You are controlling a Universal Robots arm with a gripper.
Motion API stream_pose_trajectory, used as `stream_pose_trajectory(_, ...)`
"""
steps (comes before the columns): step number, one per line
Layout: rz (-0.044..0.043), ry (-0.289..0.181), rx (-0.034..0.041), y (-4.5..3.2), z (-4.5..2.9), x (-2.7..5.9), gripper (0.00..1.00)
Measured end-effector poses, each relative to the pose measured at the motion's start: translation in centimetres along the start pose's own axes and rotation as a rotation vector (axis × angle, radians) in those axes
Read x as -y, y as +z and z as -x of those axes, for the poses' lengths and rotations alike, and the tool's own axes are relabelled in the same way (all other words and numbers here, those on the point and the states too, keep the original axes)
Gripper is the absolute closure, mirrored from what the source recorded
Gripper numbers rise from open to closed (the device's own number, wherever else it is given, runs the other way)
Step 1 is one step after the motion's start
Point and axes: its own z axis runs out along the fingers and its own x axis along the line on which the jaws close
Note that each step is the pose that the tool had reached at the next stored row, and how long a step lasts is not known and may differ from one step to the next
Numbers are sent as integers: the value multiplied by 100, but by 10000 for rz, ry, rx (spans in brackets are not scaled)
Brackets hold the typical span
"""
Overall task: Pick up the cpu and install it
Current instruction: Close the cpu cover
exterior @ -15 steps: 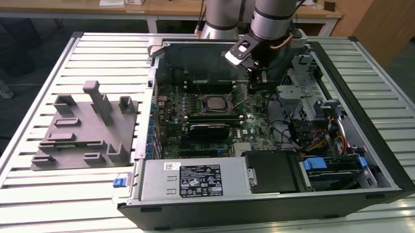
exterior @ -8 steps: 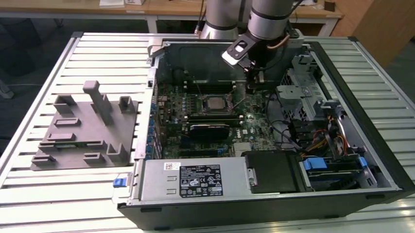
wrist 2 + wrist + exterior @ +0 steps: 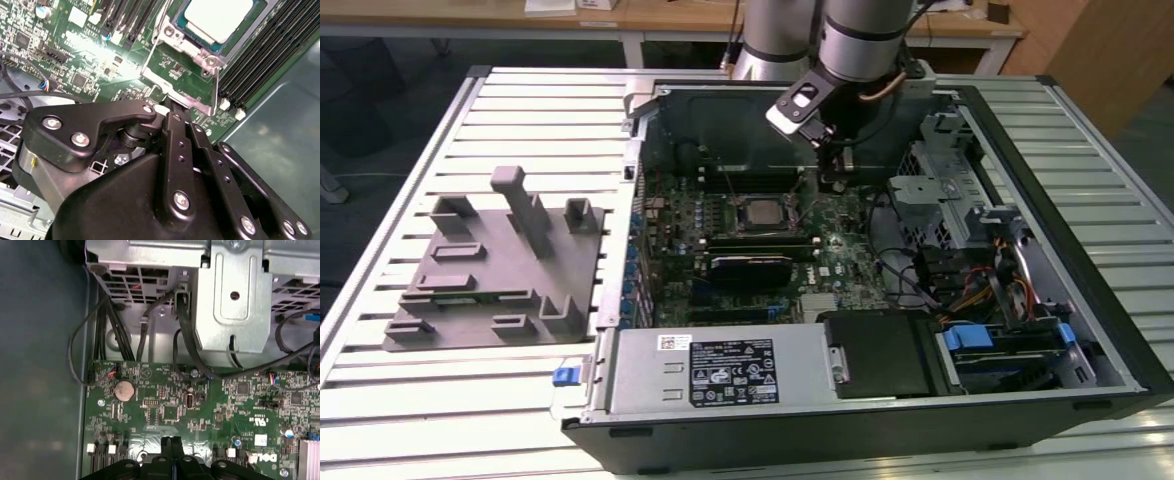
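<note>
While the cpu (image 3: 220, 17) lies flat inside the socket frame (image 3: 172, 32), the fingers (image 3: 176, 131) stand just beside that frame's edge, apart from the chip. There is one cpu, one socket frame, one circuit board (image 3: 165, 410), one open computer case (image 3: 881, 410), and one grey block (image 3: 494, 270) well apart from the frame on the worktop (image 3: 400, 400). The two fingers are pressed together with nothing between them. Their tips come close to the frame's metal rim, but whether they touch it cannot be told.
</note>
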Motion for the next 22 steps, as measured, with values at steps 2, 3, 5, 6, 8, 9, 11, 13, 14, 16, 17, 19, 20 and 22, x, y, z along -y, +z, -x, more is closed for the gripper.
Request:
stream_pose_trajectory(2, 0, 0, 0, 1, -3, 28, 89)
stream_pose_trajectory(3, 1, 0, -2, 2, -5, 40, 89)
stream_pose_trajectory(5, 1, 0, -1, 5, -9, 67, 89)
stream_pose_trajectory(6, 0, 0, -1, 6, -11, 83, 89)
stream_pose_trajectory(8, 0, 0, -1, 9, -14, 112, 89)
stream_pose_trajectory(9, 1, 0, -1, 10, -16, 125, 89)
stream_pose_trajectory(11, 0, 0, 0, 12, -19, 155, 89)
stream_pose_trajectory(13, 1, 1, 0, 15, -22, 186, 89)
stream_pose_trajectory(14, 0, 0, 0, 17, -24, 201, 89)
stream_pose_trajectory(16, 0, 0, 0, 19, -27, 231, 89)
stream_pose_trajectory(17, 0, 0, 0, 20, -29, 245, 89)
stream_pose_trajectory(19, 1, 0, -1, 24, -33, 266, 89)
stream_pose_trajectory(20, 0, 0, 0, 26, -34, 273, 89)
stream_pose_trajectory(22, 0, 0, 1, 32, -37, 293, 89)
